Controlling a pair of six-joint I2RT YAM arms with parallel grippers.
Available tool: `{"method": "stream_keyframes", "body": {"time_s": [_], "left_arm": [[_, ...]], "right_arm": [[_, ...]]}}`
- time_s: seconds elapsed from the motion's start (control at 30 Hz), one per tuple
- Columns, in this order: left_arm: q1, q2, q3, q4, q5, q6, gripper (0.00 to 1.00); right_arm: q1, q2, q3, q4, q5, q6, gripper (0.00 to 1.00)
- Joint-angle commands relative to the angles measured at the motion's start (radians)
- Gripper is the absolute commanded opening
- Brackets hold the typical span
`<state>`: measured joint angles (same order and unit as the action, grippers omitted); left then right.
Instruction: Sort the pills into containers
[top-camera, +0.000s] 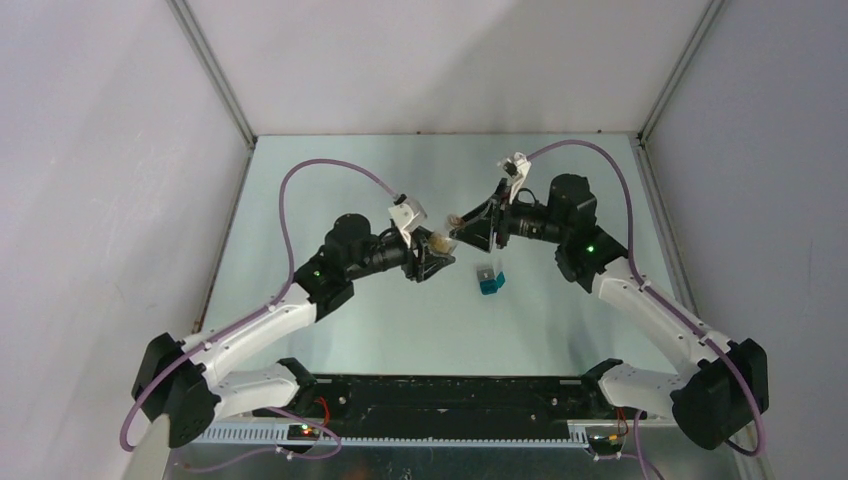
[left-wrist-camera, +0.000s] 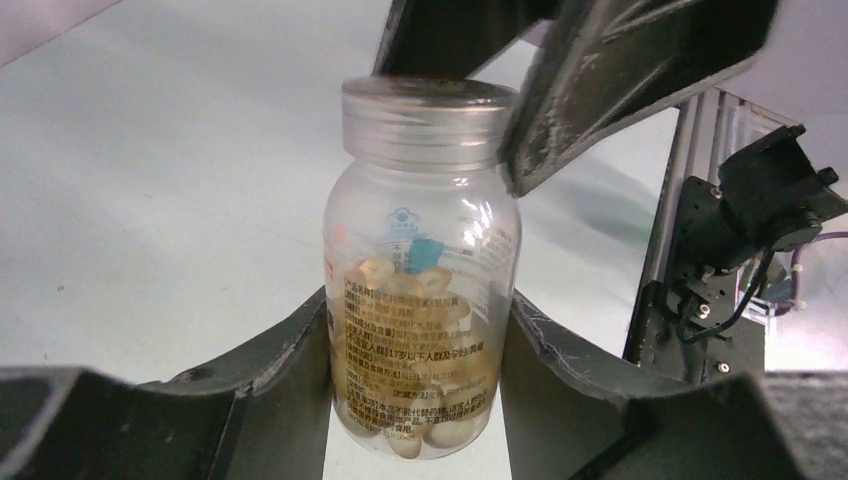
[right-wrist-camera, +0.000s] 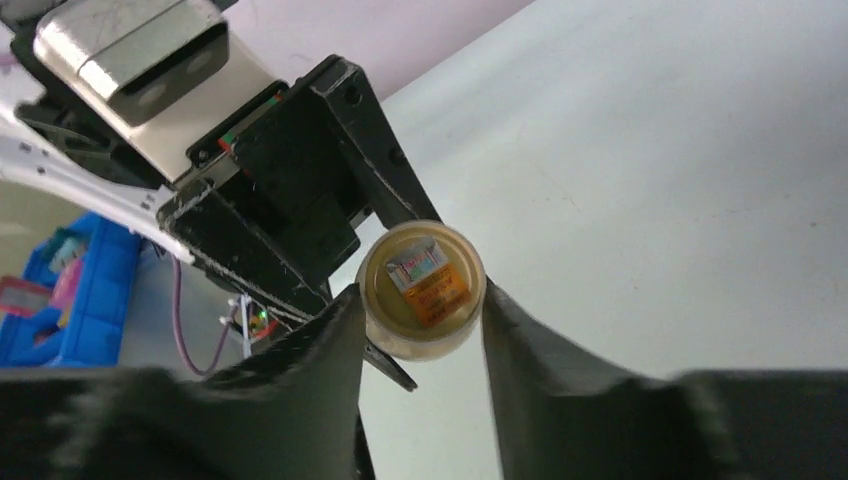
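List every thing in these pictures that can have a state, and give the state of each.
left gripper: shut on the pill bottle, around its body.
right gripper: opening around the cap.
pill bottle: part full of pills, held by the left gripper.
cap: on the bottle.
teal case: on the table, apart from both grippers; open or shut unclear.

A pale grey-green table (top-camera: 350, 340) stands between white walls (top-camera: 100, 150) with metal corner posts (top-camera: 213, 72). A slotted cable duct (top-camera: 235, 433) runs along its near edge. Blue bins (right-wrist-camera: 85, 290) show at the left of the right wrist view
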<state>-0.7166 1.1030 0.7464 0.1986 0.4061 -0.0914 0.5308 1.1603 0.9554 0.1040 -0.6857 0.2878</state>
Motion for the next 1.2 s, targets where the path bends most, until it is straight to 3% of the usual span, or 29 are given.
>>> {"method": "stream_keyframes", "body": {"time_s": [0.0, 0.07, 0.23, 0.4, 0.57, 0.8, 0.87, 1.0, 1.17], "left_arm": [[0.012, -0.003, 0.026, 0.022, 0.014, 0.028, 0.00], [0.009, 0.005, 0.031, -0.002, -0.030, 0.052, 0.00], [-0.008, 0.015, 0.026, -0.040, -0.118, 0.143, 0.00], [-0.030, 0.022, 0.023, -0.058, -0.140, 0.231, 0.00], [-0.056, 0.027, 0.014, -0.038, -0.194, 0.257, 0.00], [-0.068, 0.030, 0.015, -0.037, -0.208, 0.251, 0.00], [-0.068, 0.029, 0.017, -0.041, -0.209, 0.242, 0.00], [-0.069, 0.034, 0.031, -0.061, -0.210, 0.207, 0.00], [-0.065, 0.044, 0.053, -0.090, -0.158, 0.150, 0.00]], "right_arm": [[-0.060, -0.024, 0.013, -0.023, -0.044, -0.117, 0.88], [-0.047, -0.048, 0.017, -0.039, 0.084, -0.058, 0.98], [-0.020, -0.093, 0.052, -0.138, 0.319, 0.204, 0.99], [0.045, -0.014, 0.149, -0.306, 0.400, 0.361, 0.75], [0.119, 0.046, 0.174, -0.324, 0.537, 0.453, 0.60], [0.172, 0.105, 0.214, -0.347, 0.595, 0.477, 0.61], [0.173, 0.106, 0.215, -0.350, 0.592, 0.476, 0.54], [0.157, 0.100, 0.215, -0.353, 0.549, 0.453, 0.18], [0.126, 0.076, 0.204, -0.290, 0.381, 0.230, 0.07]]}}
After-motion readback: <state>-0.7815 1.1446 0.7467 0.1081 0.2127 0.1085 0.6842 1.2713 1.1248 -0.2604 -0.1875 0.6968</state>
